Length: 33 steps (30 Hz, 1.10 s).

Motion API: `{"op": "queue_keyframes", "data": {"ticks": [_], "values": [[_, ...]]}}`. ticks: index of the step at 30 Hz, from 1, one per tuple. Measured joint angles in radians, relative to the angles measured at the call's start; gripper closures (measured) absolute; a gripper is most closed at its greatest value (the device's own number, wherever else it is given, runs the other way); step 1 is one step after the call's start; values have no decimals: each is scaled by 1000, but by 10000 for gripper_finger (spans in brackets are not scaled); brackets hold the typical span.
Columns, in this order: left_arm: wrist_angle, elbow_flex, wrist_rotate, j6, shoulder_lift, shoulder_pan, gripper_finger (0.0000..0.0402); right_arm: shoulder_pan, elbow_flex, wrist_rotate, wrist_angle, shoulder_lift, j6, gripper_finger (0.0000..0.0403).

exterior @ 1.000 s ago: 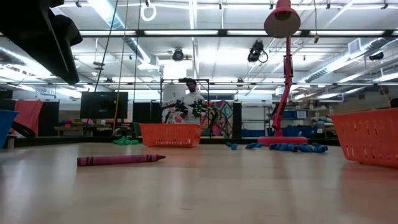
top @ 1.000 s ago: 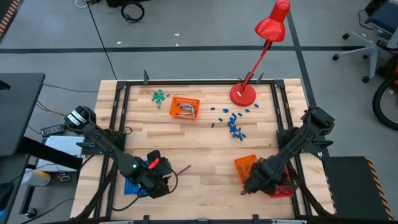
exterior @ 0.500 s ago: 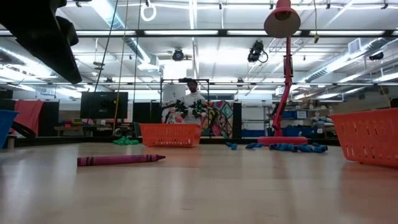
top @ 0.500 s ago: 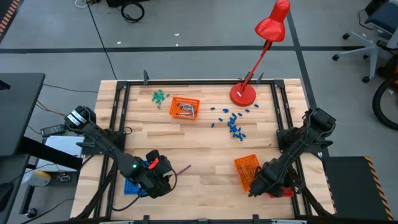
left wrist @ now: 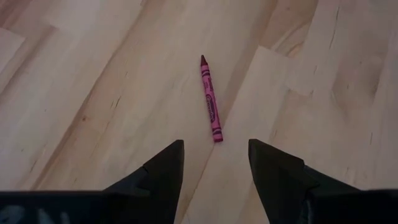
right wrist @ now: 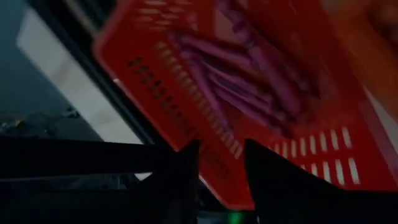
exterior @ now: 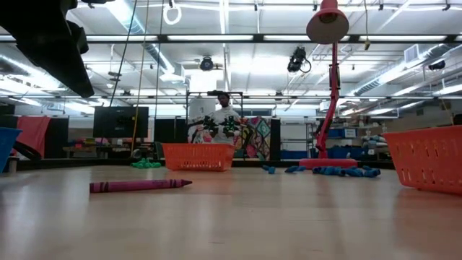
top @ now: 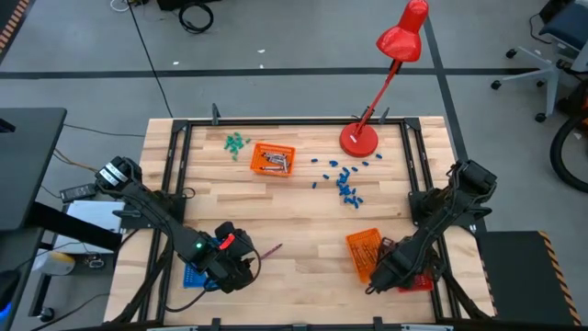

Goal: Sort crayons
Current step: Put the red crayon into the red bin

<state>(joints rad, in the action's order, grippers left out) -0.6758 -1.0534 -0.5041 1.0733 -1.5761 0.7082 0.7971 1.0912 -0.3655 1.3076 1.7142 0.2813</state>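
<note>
With my left gripper [left wrist: 214, 163] half open and empty just short of the magenta crayon [left wrist: 210, 98], a skewed descent could roll it off my fingertips

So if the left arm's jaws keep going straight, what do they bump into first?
Most likely the magenta crayon. It lies alone on the bare wood just ahead of the open left gripper, nearly in line with the gap between its jaws. Nothing else shows in between.

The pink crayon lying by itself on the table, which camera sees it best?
The left wrist view: the pink crayon lies large and whole on bare wood, just ahead of the left hand. The low view shows it side-on; the high view only as a speck; the right wrist view misses it.
</note>
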Motion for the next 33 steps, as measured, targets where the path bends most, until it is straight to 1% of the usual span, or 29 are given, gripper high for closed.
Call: {"op": "queue_keyframes", "data": {"ticks": [3,4,7,9,12,15,19,22,24,26,29,33], "values": [[0,0,10,0,0,0,210,-8,13,58,55,0,-116,250],[0,0,21,1,0,0,210,-17,24,56,73,0,-158,245],[1,0,35,26,0,0,210,-48,58,61,105,-21,-300,240],[9,0,35,46,0,-1,210,-64,85,101,91,-54,-415,241],[56,0,40,51,0,-22,210,-89,131,204,68,-115,-606,243],[129,-1,62,-2,-6,-63,210,-116,177,329,41,-175,-820,244],[181,-1,175,-81,-49,-152,210,-150,207,480,-15,-248,-1067,245],[194,-1,243,-84,-91,-225,210,-176,214,555,-82,-285,-1221,245],[194,-1,290,-84,-111,-271,210,-195,214,584,-130,-306,-1268,245],[193,-1,321,-96,-128,-309,210,-206,214,600,-183,-317,-1273,245],[192,0,351,-102,-155,-343,210,-219,214,616,-235,-324,-1246,245],[231,0,458,-150,-195,-359,210,-230,214,635,-252,-325,-1185,245]]}}
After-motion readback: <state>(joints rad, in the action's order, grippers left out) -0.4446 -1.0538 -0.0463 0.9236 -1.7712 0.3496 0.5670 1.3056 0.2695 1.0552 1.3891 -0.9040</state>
